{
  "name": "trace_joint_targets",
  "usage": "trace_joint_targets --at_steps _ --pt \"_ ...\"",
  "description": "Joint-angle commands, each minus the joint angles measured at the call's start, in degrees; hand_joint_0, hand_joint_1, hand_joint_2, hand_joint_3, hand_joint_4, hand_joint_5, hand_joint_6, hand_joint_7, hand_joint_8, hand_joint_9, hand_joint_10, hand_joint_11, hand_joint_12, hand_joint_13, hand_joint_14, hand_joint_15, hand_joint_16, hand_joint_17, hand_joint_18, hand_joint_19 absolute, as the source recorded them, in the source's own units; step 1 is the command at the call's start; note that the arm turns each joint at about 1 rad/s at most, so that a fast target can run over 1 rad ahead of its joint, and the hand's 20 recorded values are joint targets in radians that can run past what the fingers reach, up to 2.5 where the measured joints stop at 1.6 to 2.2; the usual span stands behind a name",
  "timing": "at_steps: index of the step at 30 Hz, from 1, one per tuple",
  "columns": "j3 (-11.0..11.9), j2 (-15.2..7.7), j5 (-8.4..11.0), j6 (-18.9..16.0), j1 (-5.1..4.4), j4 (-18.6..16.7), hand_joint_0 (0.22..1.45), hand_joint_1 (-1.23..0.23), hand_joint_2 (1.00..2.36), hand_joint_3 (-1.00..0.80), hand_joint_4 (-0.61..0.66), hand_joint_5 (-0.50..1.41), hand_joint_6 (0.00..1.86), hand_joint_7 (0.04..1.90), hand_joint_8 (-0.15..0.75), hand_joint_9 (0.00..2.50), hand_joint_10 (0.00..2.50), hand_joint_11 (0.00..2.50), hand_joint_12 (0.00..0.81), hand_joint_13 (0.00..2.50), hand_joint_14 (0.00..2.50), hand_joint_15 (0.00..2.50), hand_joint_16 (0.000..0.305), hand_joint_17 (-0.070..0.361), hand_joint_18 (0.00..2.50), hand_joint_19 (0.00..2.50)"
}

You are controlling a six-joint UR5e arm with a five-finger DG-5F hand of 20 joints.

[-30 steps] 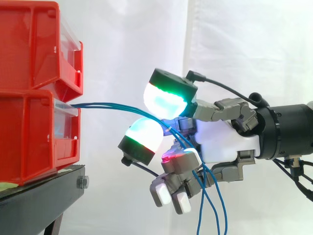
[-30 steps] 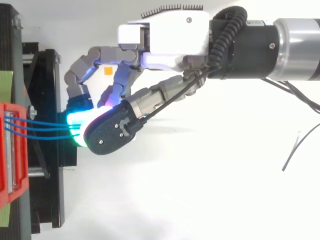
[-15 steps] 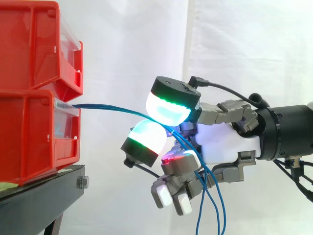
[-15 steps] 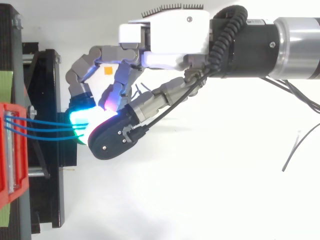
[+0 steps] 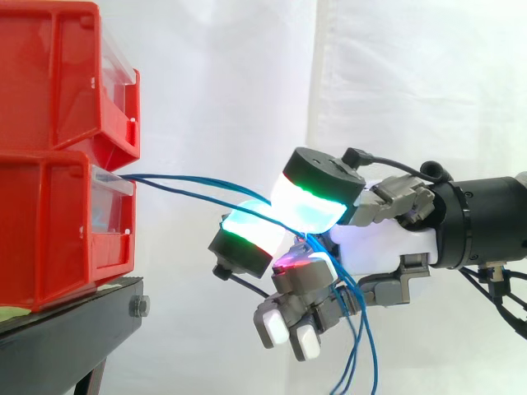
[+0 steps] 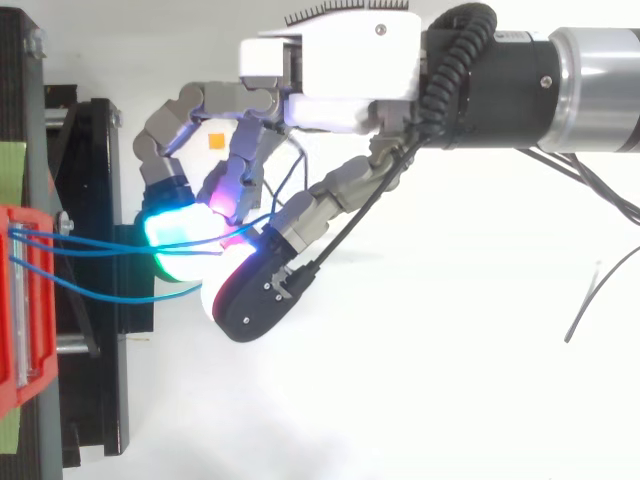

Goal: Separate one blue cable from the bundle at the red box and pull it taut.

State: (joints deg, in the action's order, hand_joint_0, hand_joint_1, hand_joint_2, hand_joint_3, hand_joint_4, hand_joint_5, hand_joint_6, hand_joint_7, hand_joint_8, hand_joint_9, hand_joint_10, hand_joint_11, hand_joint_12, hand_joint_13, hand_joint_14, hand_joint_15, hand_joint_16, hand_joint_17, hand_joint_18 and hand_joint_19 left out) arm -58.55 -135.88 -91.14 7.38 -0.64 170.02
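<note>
Several thin blue cables (image 5: 169,177) leave the front of the lower red box (image 5: 58,222) and run right into my hand (image 5: 379,243). Its fingers are curled. A green-cyan glowing thumb pad (image 5: 309,204) and a finger pad (image 5: 247,230) press together with the cables between them. From above, one blue cable (image 6: 110,297) bows apart from the other two (image 6: 90,247) and ends at the thumb (image 6: 255,295). Past the hand, the loose cable ends (image 5: 354,354) hang down.
A second red bin (image 5: 58,74) is stacked on the lower one, both on a black stand (image 5: 74,321). A white curtain hangs behind. A thin dark wire (image 6: 585,305) lies on the white floor at the right in the top view.
The thumb has swung away from the box and sideways, drawing one blue cable apart from the other two. That cable now sags in a curve. The arm has barely moved.
</note>
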Motion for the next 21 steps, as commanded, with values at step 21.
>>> trace_joint_targets --at_steps 21 --pt "0.28 0.0 -0.09 -0.53 0.2 0.23 0.58 -0.58 1.0 -0.5 0.02 -0.14 0.83 1.11 0.285 1.22 0.03 1.22 0.38 0.88 0.03 0.69 0.049 0.11 0.81 0.81"
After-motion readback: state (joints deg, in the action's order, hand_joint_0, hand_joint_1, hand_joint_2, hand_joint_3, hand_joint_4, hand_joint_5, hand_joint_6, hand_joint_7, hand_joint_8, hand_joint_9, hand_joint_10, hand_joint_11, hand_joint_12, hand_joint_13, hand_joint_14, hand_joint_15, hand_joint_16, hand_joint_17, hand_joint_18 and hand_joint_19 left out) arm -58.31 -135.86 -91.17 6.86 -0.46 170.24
